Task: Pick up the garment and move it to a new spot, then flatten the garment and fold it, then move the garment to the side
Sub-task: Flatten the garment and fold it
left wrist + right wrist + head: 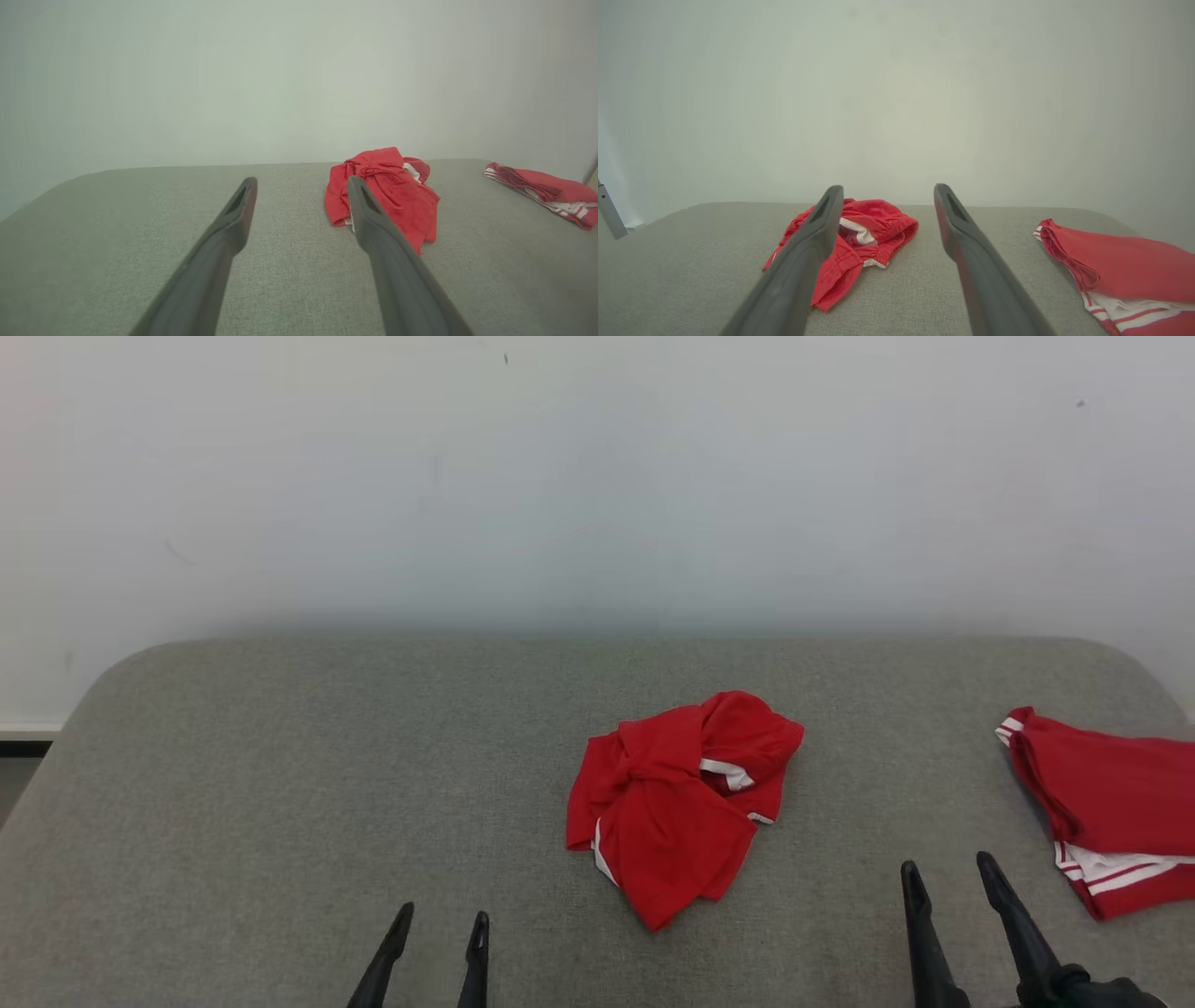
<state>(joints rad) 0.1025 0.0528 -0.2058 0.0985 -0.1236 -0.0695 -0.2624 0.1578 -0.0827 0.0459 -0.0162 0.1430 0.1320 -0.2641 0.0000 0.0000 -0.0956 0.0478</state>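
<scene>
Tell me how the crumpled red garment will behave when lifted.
The crumpled red garment probably hangs limp and unfurls: it lies in soft bunched folds. Likely light: thin cloth. Pushed, it may bunch on the woven grey surface.

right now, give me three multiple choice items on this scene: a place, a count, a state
1. Where is the folded red pile from the middle garment? A. on top of it B. to the robot's left C. to the robot's right
2. How many separate lots of red cloth lie on the grey surface? A. one B. two C. four
3. What state is the middle garment in? A. bunched in a heap B. spread flat C. neatly folded
Key: 1 C, it lies at the head view's right edge; 2 B, heap and pile lie apart; 3 A, its folds twist over each other.
</scene>
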